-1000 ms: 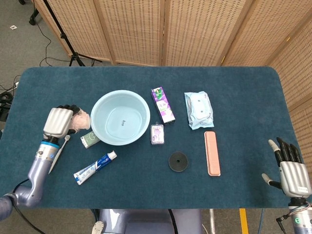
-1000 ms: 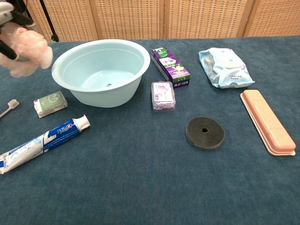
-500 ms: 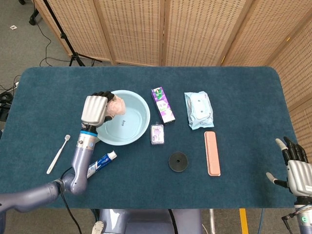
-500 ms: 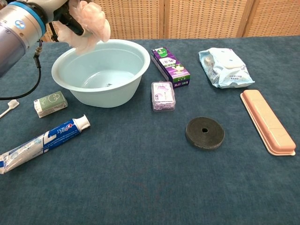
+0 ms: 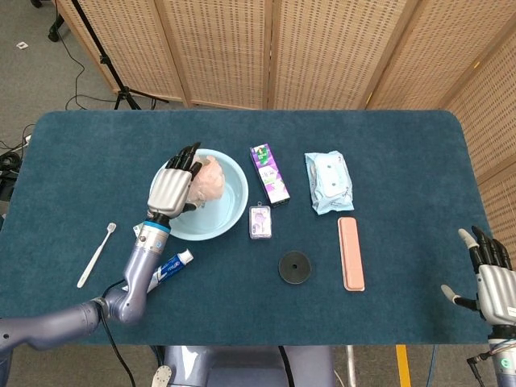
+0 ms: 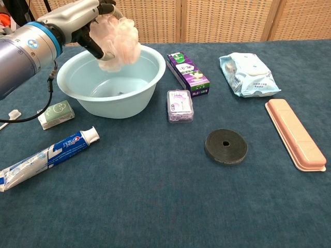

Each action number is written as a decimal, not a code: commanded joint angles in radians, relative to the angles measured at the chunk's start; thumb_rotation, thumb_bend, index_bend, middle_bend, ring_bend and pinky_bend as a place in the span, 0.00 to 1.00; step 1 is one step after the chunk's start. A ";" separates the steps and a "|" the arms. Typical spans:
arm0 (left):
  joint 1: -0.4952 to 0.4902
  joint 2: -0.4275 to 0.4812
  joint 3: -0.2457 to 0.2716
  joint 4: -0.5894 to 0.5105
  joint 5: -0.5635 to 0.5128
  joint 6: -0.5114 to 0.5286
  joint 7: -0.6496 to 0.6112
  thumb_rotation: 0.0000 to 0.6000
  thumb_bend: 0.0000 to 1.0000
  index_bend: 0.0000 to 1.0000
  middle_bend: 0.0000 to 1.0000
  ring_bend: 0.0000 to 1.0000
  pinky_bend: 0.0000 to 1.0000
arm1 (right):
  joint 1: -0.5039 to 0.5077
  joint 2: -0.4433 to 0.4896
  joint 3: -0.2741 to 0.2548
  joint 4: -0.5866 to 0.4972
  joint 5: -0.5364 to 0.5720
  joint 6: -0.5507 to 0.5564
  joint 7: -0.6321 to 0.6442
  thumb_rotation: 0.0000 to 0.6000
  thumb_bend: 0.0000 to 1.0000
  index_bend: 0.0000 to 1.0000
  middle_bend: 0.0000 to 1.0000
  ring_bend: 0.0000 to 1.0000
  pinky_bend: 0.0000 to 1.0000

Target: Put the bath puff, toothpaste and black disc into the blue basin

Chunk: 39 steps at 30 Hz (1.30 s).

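Observation:
The pink bath puff (image 5: 211,179) (image 6: 121,40) hangs over the inside of the light blue basin (image 5: 242,201) (image 6: 119,103), above its floor. My left hand (image 5: 172,189) (image 6: 85,20) is above the basin's left rim, its fingers stretched out straight beside the puff and no longer curled round it. The toothpaste tube (image 5: 157,278) (image 6: 46,157) lies on the cloth in front of the basin. To the right of it lies the black disc (image 5: 295,267) (image 6: 226,146). My right hand (image 5: 488,278) stays at the table's near right edge, fingers apart, holding nothing.
A green soap box (image 6: 56,114) and a toothbrush (image 5: 95,254) lie left of the basin. Right of it are a purple box (image 5: 269,173), a small clear case (image 5: 260,221), a wipes pack (image 5: 328,181) and a pink case (image 5: 350,252).
My left hand carried the puff from the far left to over the basin, then straightened its fingers. The right hand stayed almost still at the frame's edge.

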 commanded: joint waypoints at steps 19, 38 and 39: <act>0.089 0.358 0.104 -0.440 -0.228 -0.096 0.116 1.00 0.34 0.17 0.00 0.00 0.05 | -0.004 0.001 -0.003 -0.021 -0.015 0.017 -0.030 1.00 0.21 0.06 0.00 0.00 0.00; 0.133 0.641 0.260 -0.746 -0.564 0.127 0.327 1.00 0.35 0.39 0.00 0.00 0.03 | -0.009 0.006 -0.012 -0.055 -0.052 0.042 -0.049 1.00 0.21 0.06 0.00 0.00 0.00; 0.136 0.643 0.267 -0.740 -0.561 0.135 0.330 1.00 0.34 0.39 0.00 0.00 0.03 | -0.010 0.007 -0.012 -0.057 -0.053 0.043 -0.046 1.00 0.21 0.06 0.00 0.00 0.00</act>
